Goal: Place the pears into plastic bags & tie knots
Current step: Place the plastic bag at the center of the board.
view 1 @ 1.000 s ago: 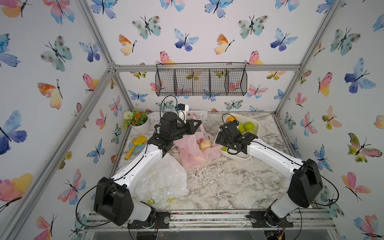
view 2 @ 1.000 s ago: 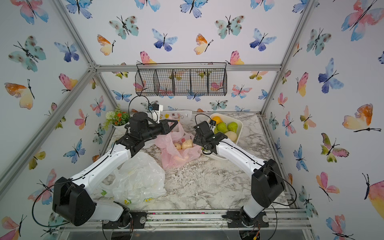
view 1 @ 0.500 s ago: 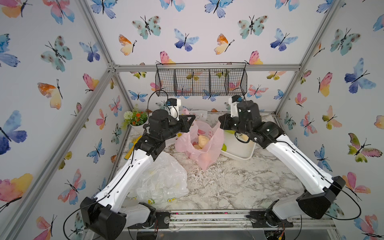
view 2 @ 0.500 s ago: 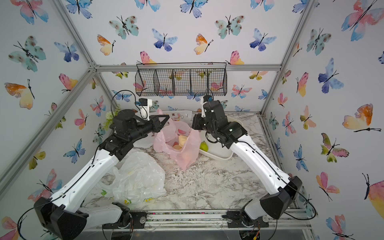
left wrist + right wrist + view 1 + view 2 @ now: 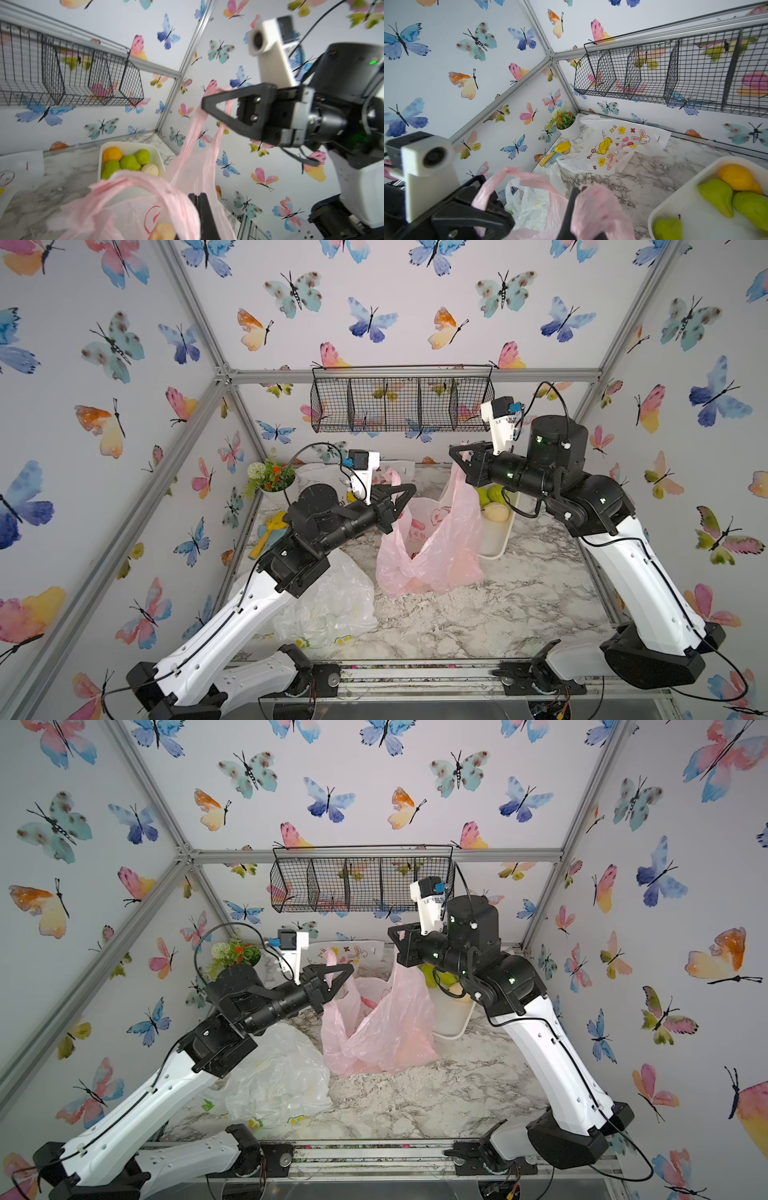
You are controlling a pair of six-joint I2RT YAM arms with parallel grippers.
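The pink plastic bag [image 5: 432,547] hangs stretched between both grippers, with its bottom down at the marble. My left gripper [image 5: 409,489] is shut on one handle strip and shows in its wrist view [image 5: 198,196]. My right gripper [image 5: 455,454] is higher and shut on the other strip, seen in its own wrist view [image 5: 577,190]. A cream pear [image 5: 163,231] lies inside the bag. Green pears [image 5: 494,493] and a cream one [image 5: 494,512] sit in the white tray [image 5: 496,549] behind it. No knots are in view.
The white lemon-print bag [image 5: 332,601] lies crumpled under my left arm. The doodle-print bag [image 5: 612,145] lies flat at the back. A wire basket [image 5: 401,404] hangs on the back wall just above my right gripper. A flower pot [image 5: 272,479] and a yellow toy [image 5: 270,531] stand far left.
My right gripper came away from the tray, shut on the pink bag's handle and rose. My left gripper rose too. The bag went from slumped to pulled up tall.
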